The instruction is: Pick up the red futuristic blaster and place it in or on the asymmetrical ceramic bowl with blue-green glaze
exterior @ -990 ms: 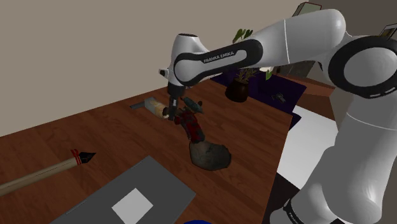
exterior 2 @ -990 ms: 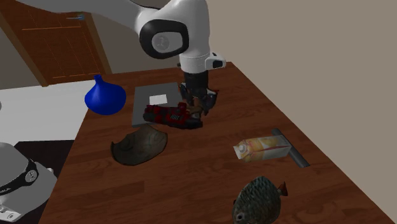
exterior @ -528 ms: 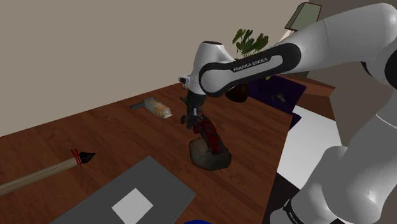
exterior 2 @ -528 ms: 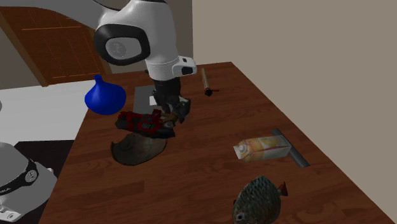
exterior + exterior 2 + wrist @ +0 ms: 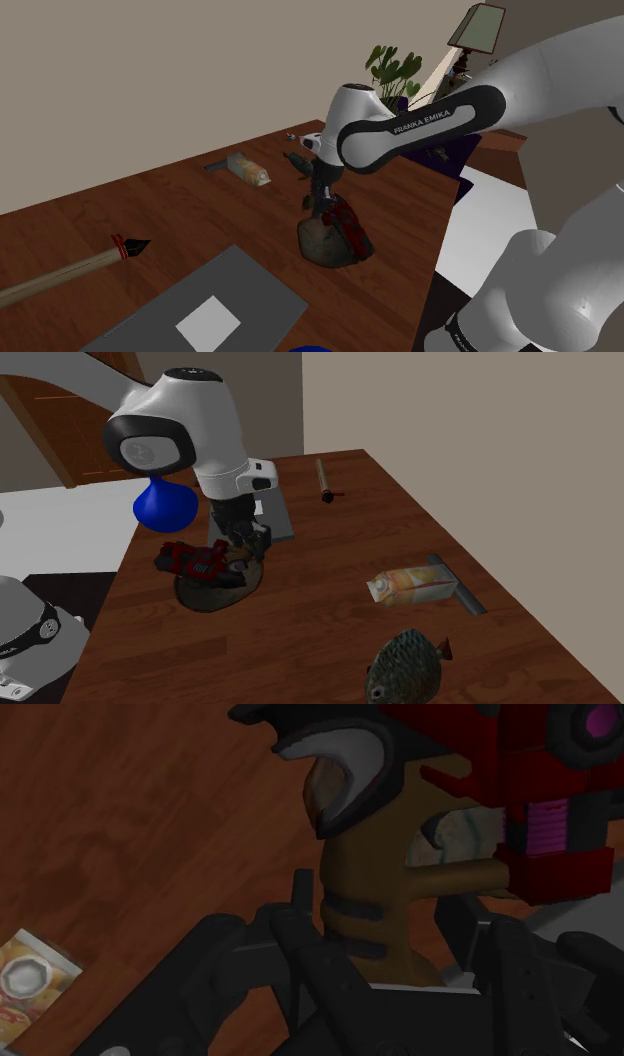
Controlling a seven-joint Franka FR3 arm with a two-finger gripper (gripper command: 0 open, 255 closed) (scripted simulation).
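Note:
The red and black blaster [image 5: 347, 228] hangs just over the dark, uneven bowl [image 5: 322, 247] near the table's edge by the stand. My gripper [image 5: 322, 200] is shut on the blaster's brown handle. In the second exterior view the blaster [image 5: 193, 560] lies level above the bowl [image 5: 217, 590], its red body pointing to that view's left, with the gripper [image 5: 240, 546] at its right end. The wrist view has the brown handle [image 5: 363, 899] clasped between the black fingers [image 5: 312, 972], and the red body [image 5: 545, 799] beyond them.
A carton [image 5: 412, 585] and a dark fish figure [image 5: 405, 664] lie on the wooden table toward the second exterior view's right. A blue vase [image 5: 163, 504] stands behind the bowl. A grey mat [image 5: 215, 310] and a wooden stick [image 5: 70, 268] lie at the shoulder view's lower left.
The arm has carried the blaster from the middle of the table across to the bowl by the table's edge. It now hangs over the bowl, still gripped.

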